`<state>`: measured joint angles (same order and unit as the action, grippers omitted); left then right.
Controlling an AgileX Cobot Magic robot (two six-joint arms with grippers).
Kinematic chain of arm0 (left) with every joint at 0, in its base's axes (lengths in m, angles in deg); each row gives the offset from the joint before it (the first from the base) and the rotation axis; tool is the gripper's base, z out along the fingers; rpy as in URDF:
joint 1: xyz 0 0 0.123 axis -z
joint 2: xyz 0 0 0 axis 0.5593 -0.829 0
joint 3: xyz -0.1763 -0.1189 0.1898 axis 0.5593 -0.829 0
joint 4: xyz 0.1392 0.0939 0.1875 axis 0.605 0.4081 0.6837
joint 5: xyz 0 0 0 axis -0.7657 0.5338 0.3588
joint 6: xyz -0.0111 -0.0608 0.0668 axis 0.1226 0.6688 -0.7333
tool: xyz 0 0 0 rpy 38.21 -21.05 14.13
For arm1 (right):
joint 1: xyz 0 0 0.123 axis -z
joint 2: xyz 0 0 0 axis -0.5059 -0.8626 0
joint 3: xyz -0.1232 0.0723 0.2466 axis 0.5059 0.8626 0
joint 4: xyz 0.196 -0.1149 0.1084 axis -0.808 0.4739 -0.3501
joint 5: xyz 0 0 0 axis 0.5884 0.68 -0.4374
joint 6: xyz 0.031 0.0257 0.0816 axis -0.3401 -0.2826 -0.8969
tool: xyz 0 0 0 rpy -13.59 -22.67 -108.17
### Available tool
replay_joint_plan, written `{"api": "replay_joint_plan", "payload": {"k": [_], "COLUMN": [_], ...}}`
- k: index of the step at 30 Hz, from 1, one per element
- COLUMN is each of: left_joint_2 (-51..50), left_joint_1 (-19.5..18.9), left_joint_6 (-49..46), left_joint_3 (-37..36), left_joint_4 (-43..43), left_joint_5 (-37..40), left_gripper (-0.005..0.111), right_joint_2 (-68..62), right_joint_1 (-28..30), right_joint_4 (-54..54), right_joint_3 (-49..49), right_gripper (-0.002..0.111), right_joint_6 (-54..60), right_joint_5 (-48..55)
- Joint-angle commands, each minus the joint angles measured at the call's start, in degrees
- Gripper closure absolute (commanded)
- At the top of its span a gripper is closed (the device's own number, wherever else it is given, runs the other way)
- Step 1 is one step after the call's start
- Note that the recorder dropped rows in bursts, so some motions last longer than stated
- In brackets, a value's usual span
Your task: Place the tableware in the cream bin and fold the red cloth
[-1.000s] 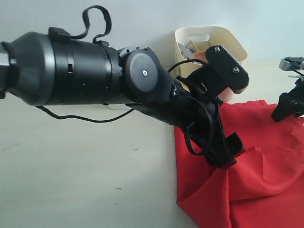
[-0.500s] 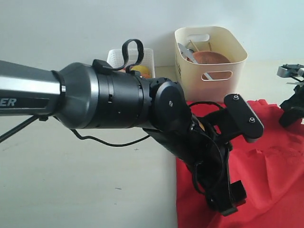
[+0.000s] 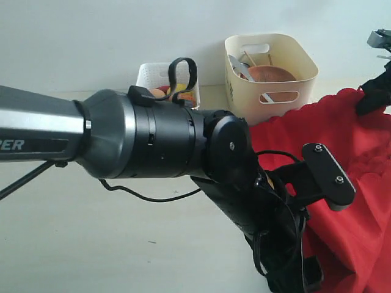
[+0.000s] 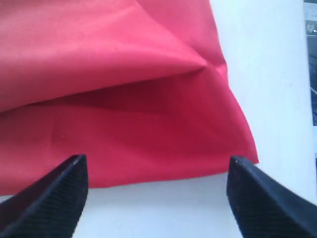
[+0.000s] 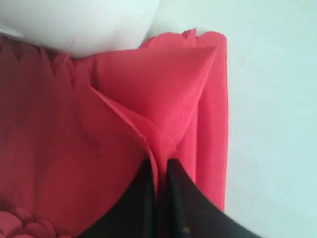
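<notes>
Right claw (image 5: 158, 166) pinches a lifted fold of the red cloth (image 3: 342, 152); left claw (image 4: 157, 161) gapes wide at the cloth's edge.

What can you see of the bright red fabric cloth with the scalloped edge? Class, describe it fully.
The bright red fabric cloth looks thin and soft, with a scalloped edge. It lies rumpled and partly doubled over on the pale table, near the cream plastic bin. The right gripper is shut on a pinched fold, holding that part raised. The left gripper hovers open above a layered corner.
</notes>
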<state>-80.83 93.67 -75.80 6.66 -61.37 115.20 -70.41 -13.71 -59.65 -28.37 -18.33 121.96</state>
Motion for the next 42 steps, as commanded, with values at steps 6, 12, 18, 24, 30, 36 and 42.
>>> {"api": "replay_joint_plan", "payload": {"k": [6,12,18,24,30,36,42], "left_joint_2": [0.1,4.8,12.4,21.0,31.0,38.2,45.1], "left_joint_1": [-0.1,-5.6,-11.2,-15.2,-15.2,-15.2,-15.2], "left_joint_6": [5.2,14.8,15.5,15.5,15.6,16.5,17.3], "left_joint_3": [0.0,-1.3,-9.4,-16.6,-26.2,-31.9,-37.0], "left_joint_4": [4.2,6.2,4.5,3.7,3.0,2.4,0.2], "left_joint_5": [-3.9,-3.1,-8.3,-10.3,-14.6,-17.2,-23.9], "left_gripper": [0.034,0.096,0.106,0.106,0.106,0.106,0.106], "right_joint_2": [0.6,5.2,7.6,10.2,10.3,10.3,7.9], "right_joint_1": [-0.1,-0.1,-2.1,-6.1,-5.3,-1.2,3.2], "right_joint_4": [16.0,10.0,7.4,24.9,31.8,26.3,14.1], "right_joint_3": [-3.3,1.5,12.9,18.5,23.6,23.6,22.9], "right_gripper": [0.029,0.03,0.03,0.03,0.03,0.033,0.038], "right_joint_6": [-20.9,-22.6,-20.1,-36.0,-41.0,-35.8,-24.7], "right_joint_5": [-6.1,4.5,0.2,-4.8,-11.5,-13.5,-12.5]}}
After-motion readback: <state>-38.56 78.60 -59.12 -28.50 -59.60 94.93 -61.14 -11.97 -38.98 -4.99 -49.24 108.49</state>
